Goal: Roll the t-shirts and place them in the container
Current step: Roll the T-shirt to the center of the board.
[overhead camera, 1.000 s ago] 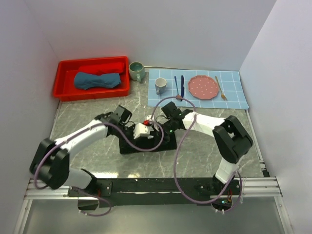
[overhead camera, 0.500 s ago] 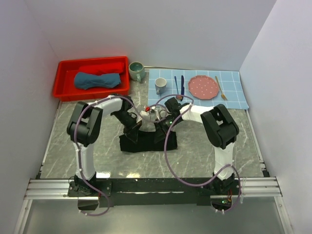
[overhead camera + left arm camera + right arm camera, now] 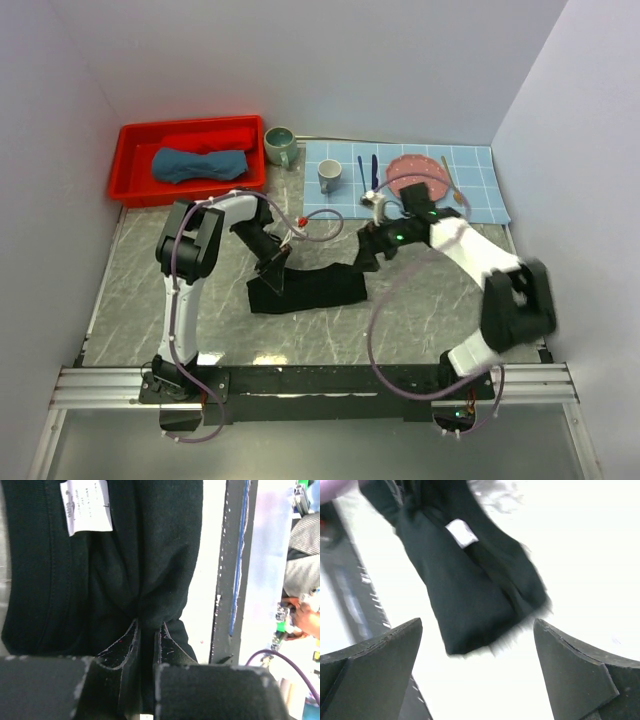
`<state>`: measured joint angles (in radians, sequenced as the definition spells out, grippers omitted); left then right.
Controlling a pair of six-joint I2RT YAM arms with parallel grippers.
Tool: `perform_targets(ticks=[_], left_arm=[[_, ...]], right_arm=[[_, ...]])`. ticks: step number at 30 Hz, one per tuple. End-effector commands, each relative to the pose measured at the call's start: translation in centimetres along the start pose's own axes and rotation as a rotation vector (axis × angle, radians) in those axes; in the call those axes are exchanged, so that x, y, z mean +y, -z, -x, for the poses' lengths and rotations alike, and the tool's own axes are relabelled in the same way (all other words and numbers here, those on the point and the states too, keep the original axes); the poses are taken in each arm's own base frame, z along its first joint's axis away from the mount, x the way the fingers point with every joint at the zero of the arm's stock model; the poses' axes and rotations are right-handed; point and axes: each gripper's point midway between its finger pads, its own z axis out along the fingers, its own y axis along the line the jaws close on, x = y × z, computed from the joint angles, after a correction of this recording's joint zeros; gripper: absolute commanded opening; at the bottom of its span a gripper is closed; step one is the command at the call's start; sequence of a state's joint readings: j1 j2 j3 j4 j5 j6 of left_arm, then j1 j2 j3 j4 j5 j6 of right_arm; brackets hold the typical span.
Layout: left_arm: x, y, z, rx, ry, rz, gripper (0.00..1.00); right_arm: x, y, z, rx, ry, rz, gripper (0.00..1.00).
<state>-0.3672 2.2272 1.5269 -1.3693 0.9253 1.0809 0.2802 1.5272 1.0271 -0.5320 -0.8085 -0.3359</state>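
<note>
Grey marbled table, white walls around, black t-shirt bunched mid-table, my left gripper clenched on its fold, my right gripper spread wide holding nothing, blue t-shirt in red tray, far left corner

Robotics lab test cell, seen from above. Plain white walls box in a grey marbled tabletop on three sides. Two white-and-black robot arms, the left arm and the right arm, are bolted to an aluminium rail at the near edge, with purple cables looping from them. Household props form a staged home scene: a red tray, a green mug, a grey mug, a blue-checked placemat with a pink plate, and a black t-shirt.
</note>
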Motion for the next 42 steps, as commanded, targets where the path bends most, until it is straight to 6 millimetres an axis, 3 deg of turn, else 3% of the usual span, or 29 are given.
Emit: perform_targets(ticks=[1, 2, 3, 4, 5, 6, 8, 9, 11, 13, 17, 21, 28, 29, 31, 32, 34, 36, 42], left_arm=[[1.2, -1.6, -3.7, 0.203, -0.011, 0.003, 0.03], [1.2, -1.8, -3.6, 0.196, -0.007, -0.005, 0.03], [1.1, -2.0, -3.8, 0.203, -0.007, -0.011, 0.03], [1.3, -2.2, -4.0, 0.211, 0.008, -0.016, 0.03], [1.6, -2.3, -3.9, 0.219, 0.013, -0.010, 0.02], [1.7, -2.4, -3.9, 0.222, 0.024, -0.013, 0.03], [2.0, -2.8, -4.2, 0.227, 0.065, -0.022, 0.03], [2.0, -2.9, -4.4, 0.233, 0.081, -0.026, 0.03], [2.3, -3.3, -4.9, 0.244, 0.115, -0.036, 0.03], [2.5, -3.5, -5.3, 0.251, 0.129, -0.044, 0.03], [2.7, -3.6, -5.4, 0.248, 0.143, -0.049, 0.03], [2.8, -3.5, -5.6, 0.257, 0.146, -0.046, 0.03], [3.1, -3.4, -6.1, 0.264, 0.147, -0.047, 0.02], [3.2, -3.3, -6.2, 0.261, 0.149, -0.047, 0.02], [3.2, -3.3, -6.2, 0.260, 0.157, -0.050, 0.02], [3.3, -3.2, -6.1, 0.254, 0.155, -0.047, 0.02], [3.4, -3.2, -6.1, 0.252, 0.161, -0.047, 0.02], [3.5, -3.1, -6.0, 0.250, 0.167, -0.045, 0.02], [3.6, -2.9, -5.7, 0.233, 0.168, -0.037, 0.02]], right_arm=[[2.0, 4.1, -0.4, -0.046, 0.383, -0.152, 1.00], [2.0, 3.9, -1.4, -0.043, 0.497, -0.185, 1.00], [4.2, 4.3, 0.8, -0.142, 0.686, -0.212, 1.00], [4.9, 3.9, 0.8, -0.165, 0.778, -0.237, 1.00], [4.5, 2.8, -1.1, -0.137, 0.856, -0.265, 1.00], [6.9, 2.2, -0.1, -0.214, 0.994, -0.242, 1.00], [7.6, 0.5, -2.6, -0.183, 1.151, -0.191, 1.00], [8.3, 0.1, -2.1, -0.218, 1.211, -0.195, 1.00], [9.6, -1.5, -3.7, -0.207, 1.324, -0.136, 1.00], [10.7, -2.6, -3.8, -0.230, 1.396, -0.112, 1.00], [10.6, -5.0, -5.1, -0.222, 1.486, -0.128, 0.98], [10.4, -6.9, -4.9, -0.249, 1.575, -0.178, 0.98], [8.2, -9.3, -5.1, -0.210, 1.704, -0.292, 0.97], [7.1, -10.0, -5.7, -0.163, 1.713, -0.316, 0.97], [6.9, -10.3, -4.3, -0.202, 1.746, -0.387, 0.97], [5.9, -11.1, -5.1, -0.163, 1.750, -0.393, 0.97], [5.7, -11.1, -3.6, -0.202, 1.776, -0.469, 0.94], [5.2, -11.7, -3.7, -0.191, 1.784, -0.480, 0.88], [6.1, -11.3, -3.8, -0.227, 1.761, -0.439, 0.85]])
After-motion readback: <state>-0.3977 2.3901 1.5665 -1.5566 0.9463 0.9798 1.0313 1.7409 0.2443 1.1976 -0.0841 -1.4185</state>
